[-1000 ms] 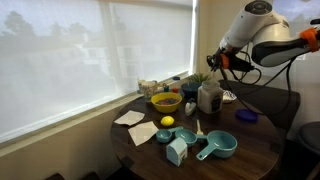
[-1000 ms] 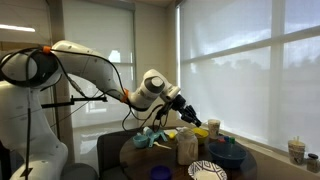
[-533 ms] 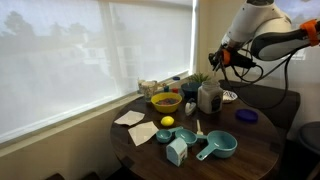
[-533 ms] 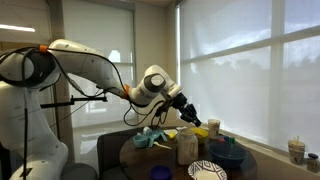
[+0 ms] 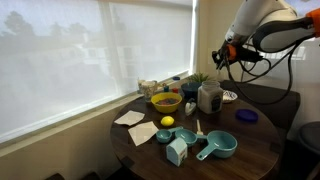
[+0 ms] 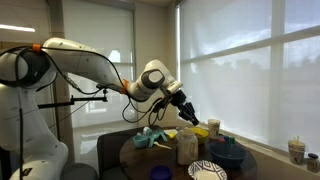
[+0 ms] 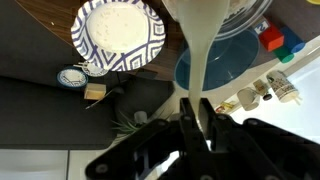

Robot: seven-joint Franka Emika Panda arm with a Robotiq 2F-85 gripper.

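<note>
In the wrist view my gripper [image 7: 196,112] is shut on a cream-white utensil [image 7: 203,50]. Its narrow end sits between the two dark fingers and it widens away from them. Below it lie a blue-and-white patterned plate [image 7: 118,35] and a blue bowl [image 7: 232,66]. In both exterior views the gripper [image 5: 219,58] [image 6: 190,117] hangs in the air above the far side of the round table [image 5: 245,150], over an open jar [image 5: 209,97] [image 6: 187,146]. The utensil is too small to make out there.
On the table stand a yellow bowl [image 5: 165,101], a lemon [image 5: 167,122], teal measuring cups [image 5: 218,147], a blue lid [image 5: 246,116] and paper napkins [image 5: 130,118]. Cups and a small jar [image 7: 265,90] line the window side. A blind-covered window [image 5: 80,50] runs along the table.
The arm has risen a little and shifted slightly, carrying the utensil with it. The grip has not changed.
</note>
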